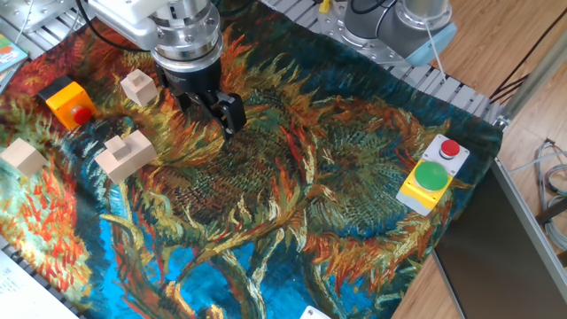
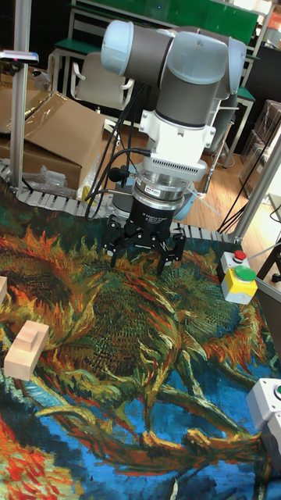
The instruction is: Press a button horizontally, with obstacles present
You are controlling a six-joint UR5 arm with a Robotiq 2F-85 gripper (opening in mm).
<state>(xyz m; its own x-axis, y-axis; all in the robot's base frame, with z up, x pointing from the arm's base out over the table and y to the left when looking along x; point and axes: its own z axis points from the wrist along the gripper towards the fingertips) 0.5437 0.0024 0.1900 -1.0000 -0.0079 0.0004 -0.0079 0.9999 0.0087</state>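
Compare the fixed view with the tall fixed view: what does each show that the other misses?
Only the fixed view shows the orange button box with its red button, the small cube near it and the far-left cube. A pale sliver at the tall view's left edge may be one cube; I cannot tell. Only the tall fixed view shows the gap between the fingertips of the gripper, so it is open, plus a cardboard box behind. Both show the gripper, the notched block, the yellow-and-grey button box and the patterned cloth.
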